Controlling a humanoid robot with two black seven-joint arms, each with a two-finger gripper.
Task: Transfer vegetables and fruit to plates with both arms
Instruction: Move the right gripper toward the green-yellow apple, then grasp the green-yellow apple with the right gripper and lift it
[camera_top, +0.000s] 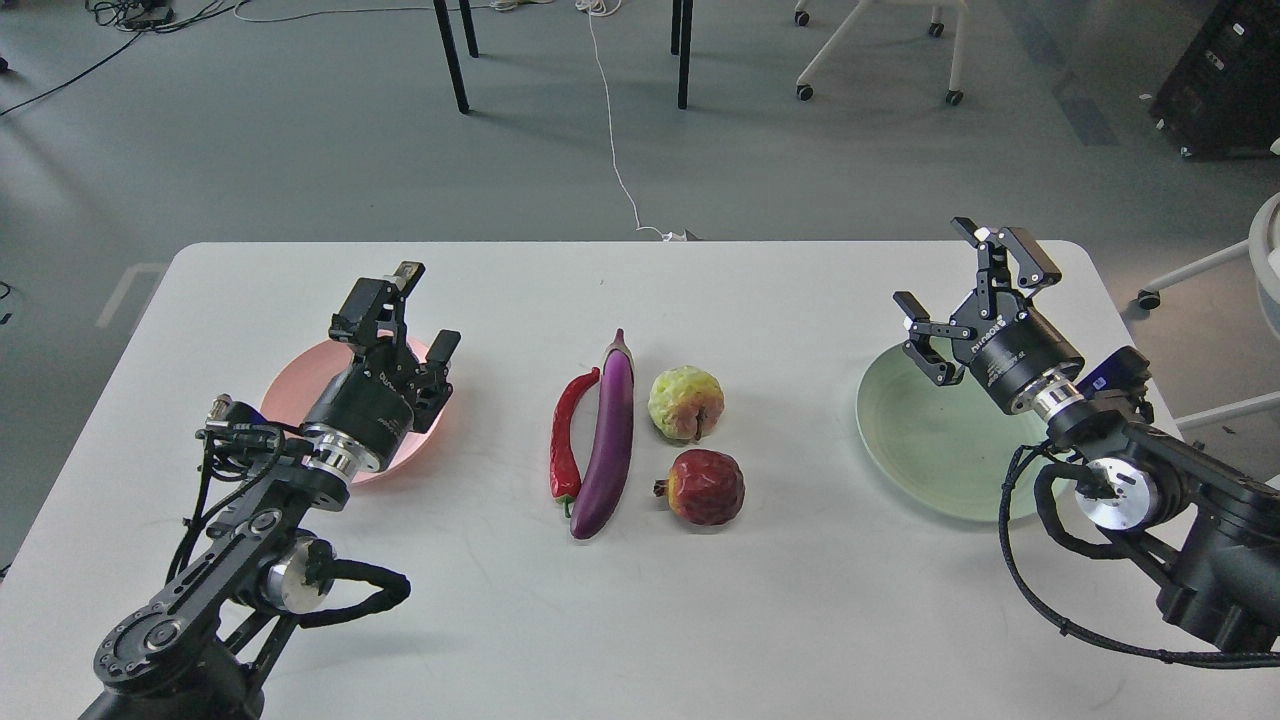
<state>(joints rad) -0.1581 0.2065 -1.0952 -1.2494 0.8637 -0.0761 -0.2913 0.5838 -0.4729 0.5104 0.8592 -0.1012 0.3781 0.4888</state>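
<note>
In the middle of the white table lie a red chili pepper (568, 437) and, touching its right side, a long purple eggplant (611, 438). Right of them sit a bumpy yellow-green fruit (686, 402) and, nearer me, a dark red ball-shaped fruit (705, 487). A pink plate (285, 392) lies at the left, largely covered by my left gripper (425, 310), which hovers open and empty over it. My right gripper (968, 283) hangs open and empty above the far edge of the pale green plate (925, 445) at the right.
The white table (640, 620) has rounded far corners and bare surface toward me. Beyond its far edge are grey floor, a white cable (612, 130), black table legs (452, 55) and wheeled chair bases (875, 50).
</note>
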